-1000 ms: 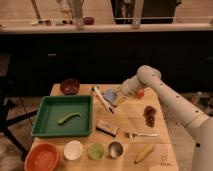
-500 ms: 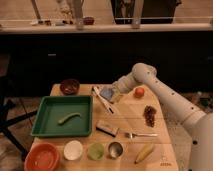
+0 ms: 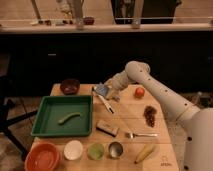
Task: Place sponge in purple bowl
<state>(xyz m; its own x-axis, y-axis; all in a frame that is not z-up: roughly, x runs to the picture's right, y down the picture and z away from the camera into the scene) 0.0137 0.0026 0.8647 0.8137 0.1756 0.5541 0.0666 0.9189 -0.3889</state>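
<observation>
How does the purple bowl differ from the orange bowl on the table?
The purple bowl is dark and glossy; the orange bowl is bright. The purple bowl is smaller than the orange bowl. The purple bowl sits beyond the green tray, the orange bowl on its near side. The end effector, shut on the sponge, is near the purple bowl and far from the orange bowl. Both are round and upright.

Blue-grey sponge (image 3: 101,90) in pale jaws, dark purple bowl (image 3: 70,86), green tray (image 3: 50,107), orange bowl (image 3: 44,159)
</observation>
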